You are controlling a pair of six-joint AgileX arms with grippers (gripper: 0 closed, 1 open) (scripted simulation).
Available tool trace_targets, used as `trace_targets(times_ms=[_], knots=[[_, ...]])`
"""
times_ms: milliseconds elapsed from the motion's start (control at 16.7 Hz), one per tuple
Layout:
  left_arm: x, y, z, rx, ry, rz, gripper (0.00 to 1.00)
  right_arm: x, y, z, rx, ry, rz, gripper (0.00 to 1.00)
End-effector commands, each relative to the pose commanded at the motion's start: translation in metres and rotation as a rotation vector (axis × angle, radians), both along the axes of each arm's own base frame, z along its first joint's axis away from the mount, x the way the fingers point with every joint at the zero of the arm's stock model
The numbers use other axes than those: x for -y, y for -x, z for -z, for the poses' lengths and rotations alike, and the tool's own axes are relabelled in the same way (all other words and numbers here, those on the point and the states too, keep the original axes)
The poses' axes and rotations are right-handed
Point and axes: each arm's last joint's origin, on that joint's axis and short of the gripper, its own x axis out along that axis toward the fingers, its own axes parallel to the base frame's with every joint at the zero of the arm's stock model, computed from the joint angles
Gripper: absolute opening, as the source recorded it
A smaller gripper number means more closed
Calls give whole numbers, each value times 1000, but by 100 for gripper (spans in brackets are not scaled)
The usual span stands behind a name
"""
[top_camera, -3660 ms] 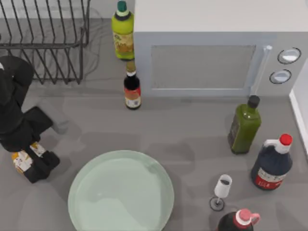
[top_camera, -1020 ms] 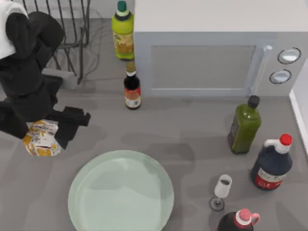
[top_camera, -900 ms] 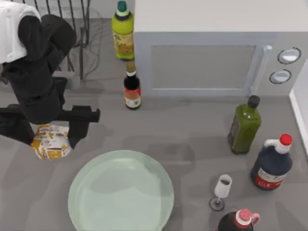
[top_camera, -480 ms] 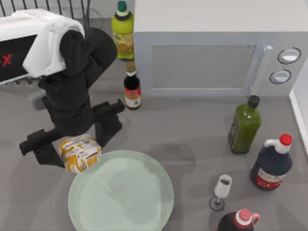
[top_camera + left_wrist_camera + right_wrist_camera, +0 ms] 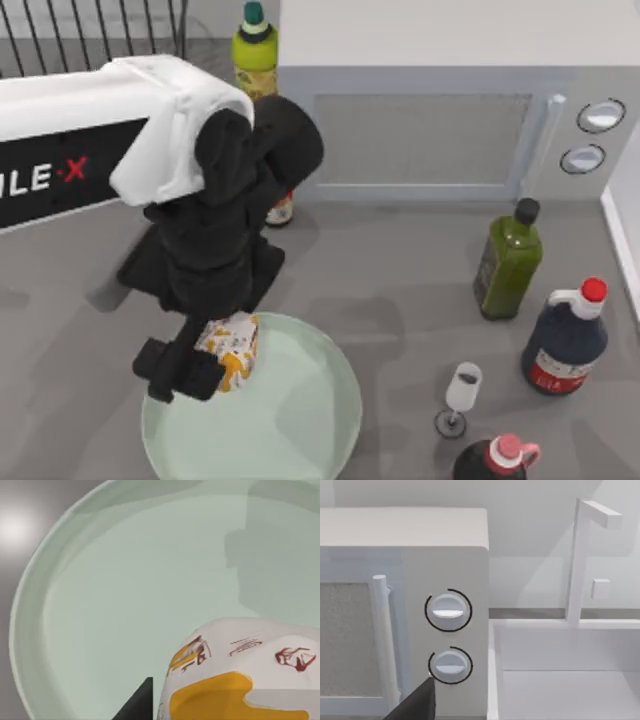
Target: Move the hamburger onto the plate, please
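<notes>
Only readable bit is "ILE·X" in white letters with a red X on the left arm (image 5: 60,175), cut off at the edge. Bottle labels and hamburger (image 5: 232,350) wrapper marks aren't legible.

My top view looks steeply down on the table. My left wrist view sits close above the plate (image 5: 75,630), also seen from above (image 5: 310,420). My right wrist view faces the microwave (image 5: 445,545), shared with the top view (image 5: 430,130).
</notes>
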Motion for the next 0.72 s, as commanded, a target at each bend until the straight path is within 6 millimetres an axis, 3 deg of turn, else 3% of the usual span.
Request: trace_targets(times_ms=[360, 720], knots=[[17, 19, -1, 38, 4, -302, 0, 0, 0, 0, 0, 0, 0, 100], [19, 22, -2, 45, 7, -353, 0, 0, 0, 0, 0, 0, 0, 100]])
